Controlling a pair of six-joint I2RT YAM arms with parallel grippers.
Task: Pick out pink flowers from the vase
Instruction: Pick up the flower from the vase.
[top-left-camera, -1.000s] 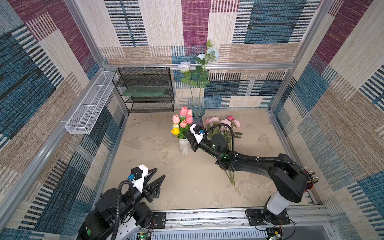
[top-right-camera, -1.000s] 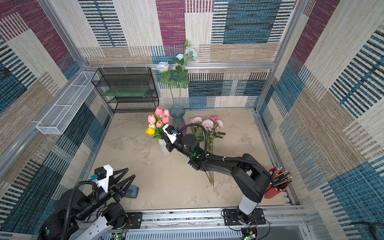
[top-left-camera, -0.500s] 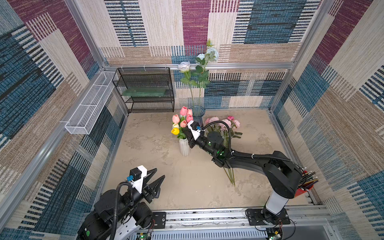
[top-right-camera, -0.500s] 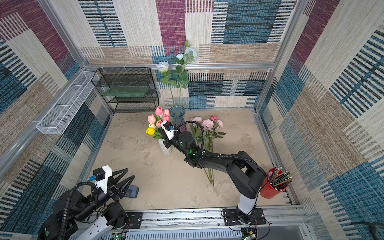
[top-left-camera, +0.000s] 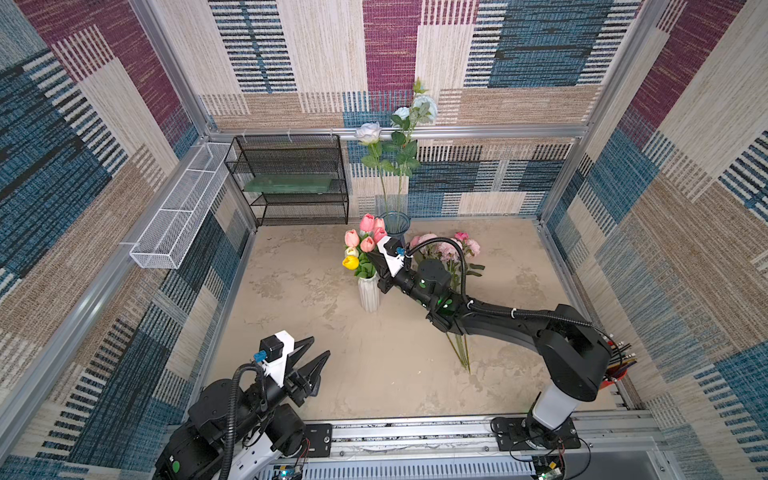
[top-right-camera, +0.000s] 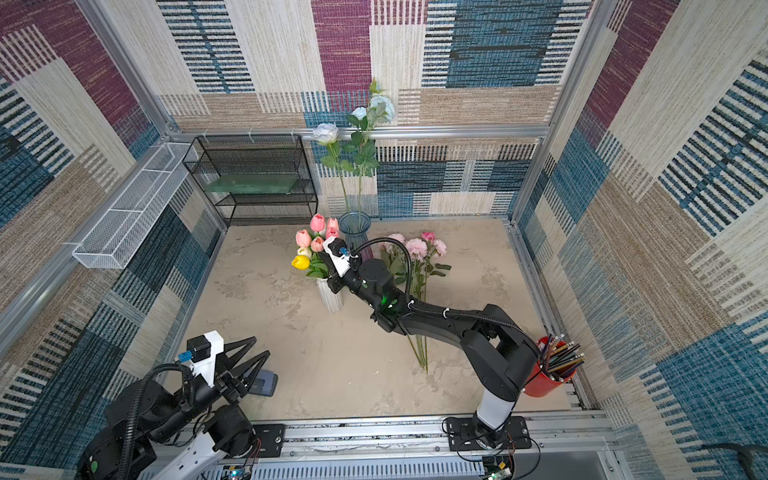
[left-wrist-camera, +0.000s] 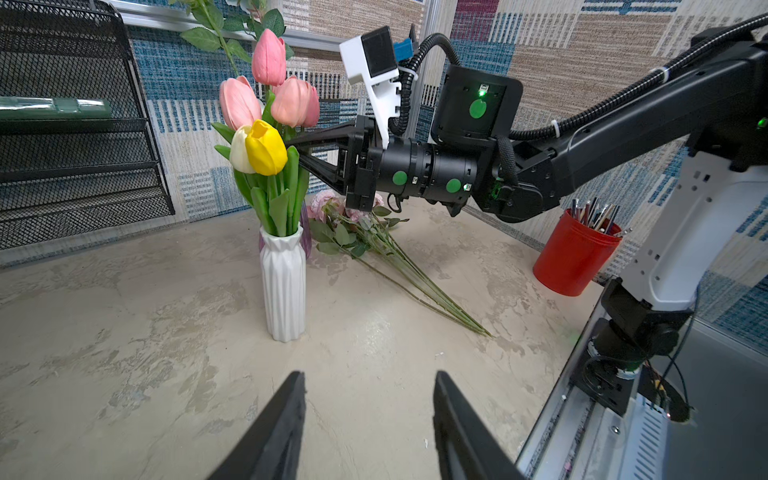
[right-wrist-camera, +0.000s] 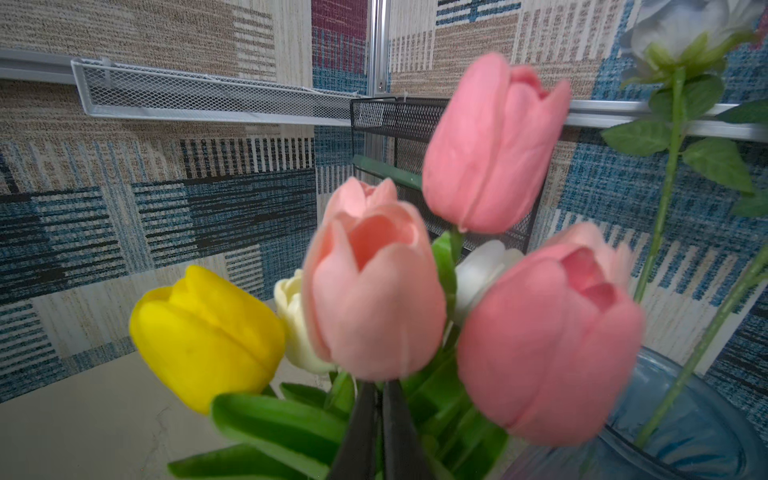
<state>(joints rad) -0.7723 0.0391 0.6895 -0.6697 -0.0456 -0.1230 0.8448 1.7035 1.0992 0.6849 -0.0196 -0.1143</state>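
The right gripper (right-wrist-camera: 376, 415) is sitting in the bunch in the white ribbed vase (left-wrist-camera: 284, 286). Its jaws are lying clenched among the green stems, and I cannot tell whether a stem is pinched between them. The salmon-pink tulips (right-wrist-camera: 374, 291) are standing just above the jaws, with the yellow tulip (right-wrist-camera: 208, 332) beside them. The pale-pink peonies (top-left-camera: 442, 249) are lying on the table (left-wrist-camera: 124, 332), back behind the jaws by the wrist. The left gripper (left-wrist-camera: 369, 376) is hovering well apart, jaws spread and holding nothing.

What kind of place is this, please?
Likely a robot test cell: aluminium frame with carpet-like wall panels, left arm and right arm along a base rail, staged tulips in a white vase.
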